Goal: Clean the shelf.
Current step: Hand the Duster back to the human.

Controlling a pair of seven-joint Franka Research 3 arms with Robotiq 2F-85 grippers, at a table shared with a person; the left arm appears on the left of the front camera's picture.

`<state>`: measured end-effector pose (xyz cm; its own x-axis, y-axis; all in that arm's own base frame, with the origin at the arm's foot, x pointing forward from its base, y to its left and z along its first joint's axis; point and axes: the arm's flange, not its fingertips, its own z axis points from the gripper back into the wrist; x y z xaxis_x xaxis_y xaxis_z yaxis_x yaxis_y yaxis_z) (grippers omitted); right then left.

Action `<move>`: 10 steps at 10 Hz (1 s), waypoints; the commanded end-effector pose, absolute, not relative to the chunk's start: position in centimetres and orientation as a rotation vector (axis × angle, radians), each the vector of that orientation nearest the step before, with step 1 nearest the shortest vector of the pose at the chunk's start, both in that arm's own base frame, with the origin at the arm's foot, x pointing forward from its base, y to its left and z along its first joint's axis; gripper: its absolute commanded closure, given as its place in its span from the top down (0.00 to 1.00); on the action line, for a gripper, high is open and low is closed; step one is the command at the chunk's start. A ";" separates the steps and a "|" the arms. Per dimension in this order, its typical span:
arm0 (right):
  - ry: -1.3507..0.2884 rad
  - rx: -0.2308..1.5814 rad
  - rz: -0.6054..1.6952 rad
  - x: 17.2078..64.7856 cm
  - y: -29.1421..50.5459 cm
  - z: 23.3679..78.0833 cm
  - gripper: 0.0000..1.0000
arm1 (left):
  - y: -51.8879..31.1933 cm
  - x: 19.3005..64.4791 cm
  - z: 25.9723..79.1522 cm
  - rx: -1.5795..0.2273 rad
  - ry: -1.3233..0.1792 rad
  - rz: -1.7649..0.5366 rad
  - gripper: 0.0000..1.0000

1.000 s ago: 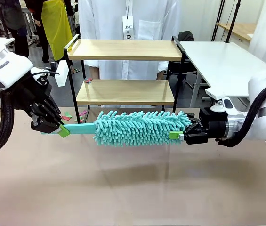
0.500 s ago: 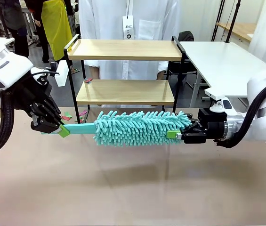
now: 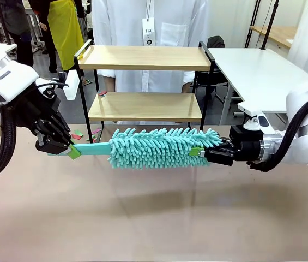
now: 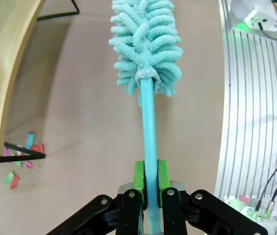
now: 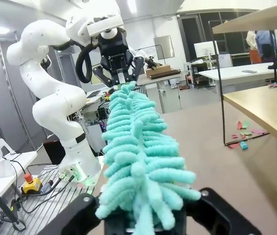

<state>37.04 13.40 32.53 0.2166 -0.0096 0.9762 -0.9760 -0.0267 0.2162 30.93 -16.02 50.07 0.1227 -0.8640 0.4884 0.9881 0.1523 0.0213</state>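
left hand [image 4: 148, 178] clamped on duster [image 3: 162, 148] handle, right hand [image 3: 197, 153] grasping fluffy tip, shelf [image 3: 145, 82] behind

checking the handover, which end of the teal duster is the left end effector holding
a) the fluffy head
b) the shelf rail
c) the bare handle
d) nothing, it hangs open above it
c: the left end effector has its green pads shut on the bare handle of the duster, with the fluffy head further along, toward the right end effector.
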 end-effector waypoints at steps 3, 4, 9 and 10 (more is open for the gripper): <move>-1.090 1.323 1.112 35.9 13.1 32.2 0.00 | -16.1 30.7 50.3 -0.357 -0.441 -1.378 0.13; -1.095 1.329 1.131 35.8 13.2 32.4 0.00 | -16.1 30.7 50.3 -0.357 -0.441 -1.378 0.13; -1.078 1.323 1.095 37.0 13.4 32.6 0.00 | -15.6 30.2 51.6 -0.323 -0.491 -1.433 0.71; -1.078 1.323 1.095 37.0 13.4 32.6 0.00 | -15.0 30.4 51.8 -0.393 -0.517 -1.427 1.00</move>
<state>36.94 13.36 32.53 0.1894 -0.0144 0.9818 -0.9814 -0.0352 0.1888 30.40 -15.74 51.60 0.0921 -0.8545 0.5113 0.9884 0.1407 0.0571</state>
